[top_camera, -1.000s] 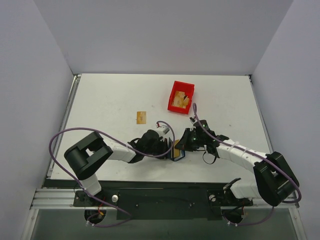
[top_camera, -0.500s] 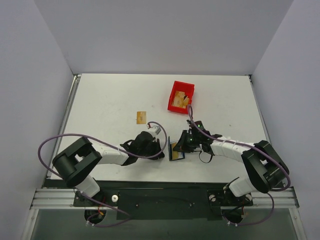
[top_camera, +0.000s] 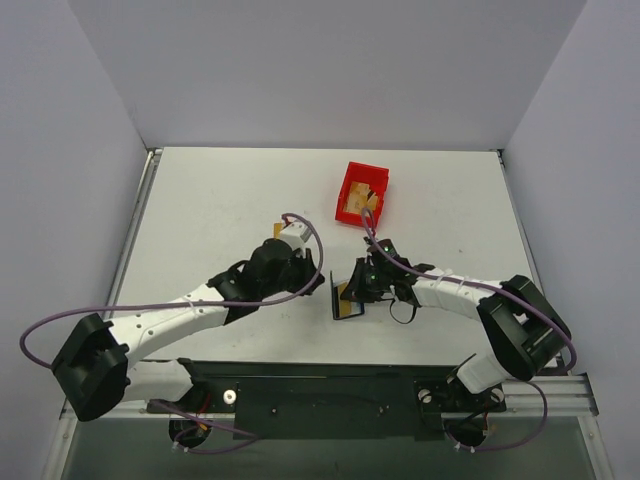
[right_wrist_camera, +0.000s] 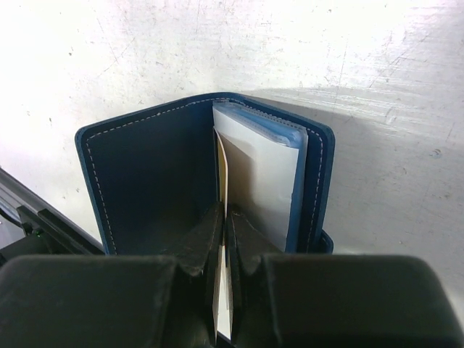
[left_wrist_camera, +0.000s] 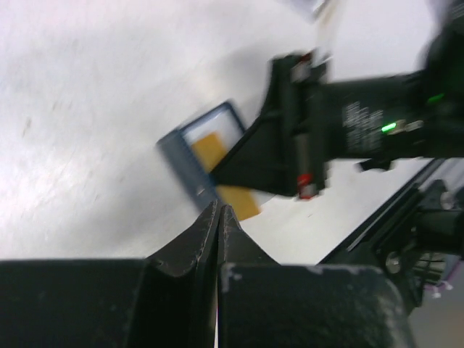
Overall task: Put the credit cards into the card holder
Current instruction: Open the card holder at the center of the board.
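On table (top_camera: 200, 200) | stitched navy card holder (right_wrist_camera: 145, 174) open | tan card (left_wrist_camera: 209, 149) inside

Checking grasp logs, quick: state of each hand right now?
The left hand is closed, holding nothing.
The right hand is closed on a card standing inside the open wallet.

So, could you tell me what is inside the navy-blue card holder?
A tan-gold credit card stands edge-on beside light-blue sleeves, pinched by the right gripper; its lower part is hidden.
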Tool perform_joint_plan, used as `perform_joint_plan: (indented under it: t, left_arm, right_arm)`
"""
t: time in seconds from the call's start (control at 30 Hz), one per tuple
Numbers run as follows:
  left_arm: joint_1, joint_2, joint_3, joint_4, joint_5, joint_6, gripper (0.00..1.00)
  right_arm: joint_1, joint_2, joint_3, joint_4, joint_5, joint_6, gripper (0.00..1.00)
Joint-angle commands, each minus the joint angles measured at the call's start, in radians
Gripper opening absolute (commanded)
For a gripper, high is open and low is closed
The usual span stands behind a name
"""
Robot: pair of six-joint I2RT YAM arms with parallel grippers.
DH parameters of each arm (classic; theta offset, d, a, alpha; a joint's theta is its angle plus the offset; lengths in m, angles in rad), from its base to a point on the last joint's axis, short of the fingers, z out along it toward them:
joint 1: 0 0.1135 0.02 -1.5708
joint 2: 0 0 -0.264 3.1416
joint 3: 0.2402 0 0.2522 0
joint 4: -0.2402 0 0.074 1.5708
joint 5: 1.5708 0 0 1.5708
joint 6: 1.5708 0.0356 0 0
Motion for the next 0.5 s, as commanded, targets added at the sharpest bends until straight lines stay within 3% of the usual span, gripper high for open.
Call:
perform_joint_plan:
  t: [0.0,0.47]
  left_arm:
    - [0.0,0.022,0.1,0.105,0.116,0.069,0.0]
    - [-0.003,0.249,0.083,0.23,0.224,0.049,0.0]
  right_arm:
    - [0.013,0.029,0.016,-0.075,0.063,-0.022,0.0]
    - [0.013,0.024,0.011,-0.083,0.072,-0.022,0.0]
